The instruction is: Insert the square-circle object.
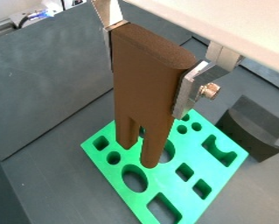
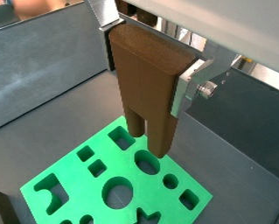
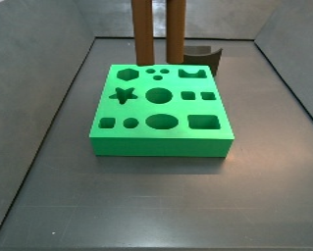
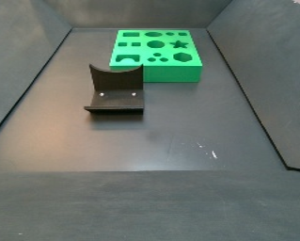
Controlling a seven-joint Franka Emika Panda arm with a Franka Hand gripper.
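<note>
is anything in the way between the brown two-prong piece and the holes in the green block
Nothing visible is. The gripper holds the brown piece upright over the green block, its two prongs pointing down at the open holes in both wrist views. The fixture stands apart on the floor, off that path.

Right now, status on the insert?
End effector shut on brown two-pronged piece, above green block. Prongs hang over the block's holes, not seated. Fixture stands apart, nothing in the way.
</note>
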